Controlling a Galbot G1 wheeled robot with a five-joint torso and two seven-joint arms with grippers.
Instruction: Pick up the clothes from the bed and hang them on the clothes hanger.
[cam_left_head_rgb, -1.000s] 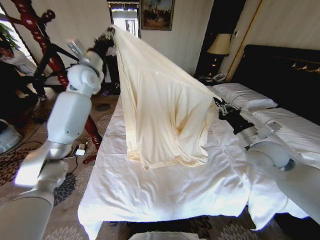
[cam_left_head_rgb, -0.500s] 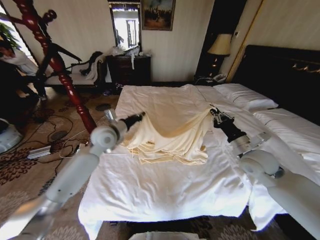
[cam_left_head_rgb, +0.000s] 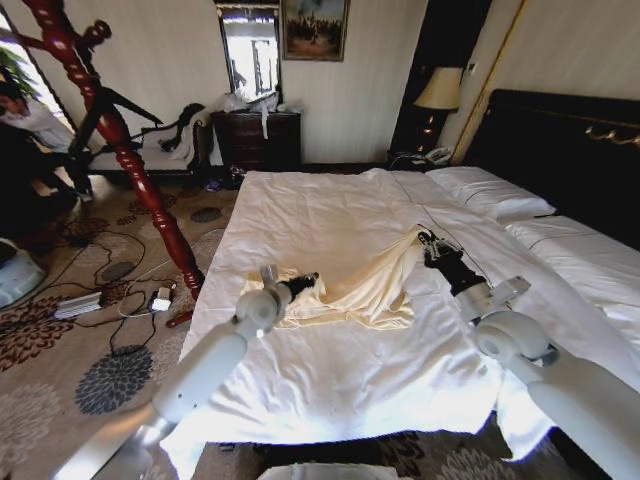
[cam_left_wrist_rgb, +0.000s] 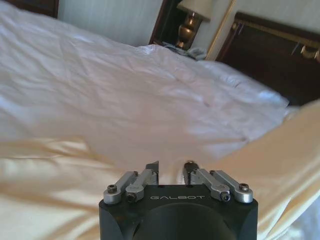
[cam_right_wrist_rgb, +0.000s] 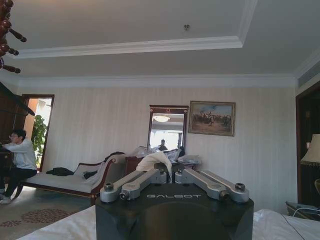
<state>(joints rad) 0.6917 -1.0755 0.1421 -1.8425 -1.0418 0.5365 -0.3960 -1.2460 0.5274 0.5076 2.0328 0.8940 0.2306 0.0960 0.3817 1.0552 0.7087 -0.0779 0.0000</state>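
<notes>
The bed takes up most of the head view, its wrinkled white duvet spread wide, pillows up by the dark headboard. On the middle of it lies the clothes, a cream long-sleeved garment, mostly slumped in loose folds on the duvet, with one edge drawn up toward the right side.

The left gripper sits low over the left-middle of the garment. In the left wrist view its fingers stand a little apart at the cream cloth, and it is opening to let go of the fabric. The right gripper is at the far-right edge of the garment, where the cloth rises to meet it; in the right wrist view a tuft of cream fabric sticks up between its nearly closed fingers, so it appears clamped on the garment.

As for progress, I judge the task to be at an early stage: only the right gripper has a hold, but the garment rests on the bed, not lifted clear. A tall red wooden stand rises off the bed's left side (I cannot make out a clothes hanger on it). Lifting, carrying and hanging all remain.
</notes>
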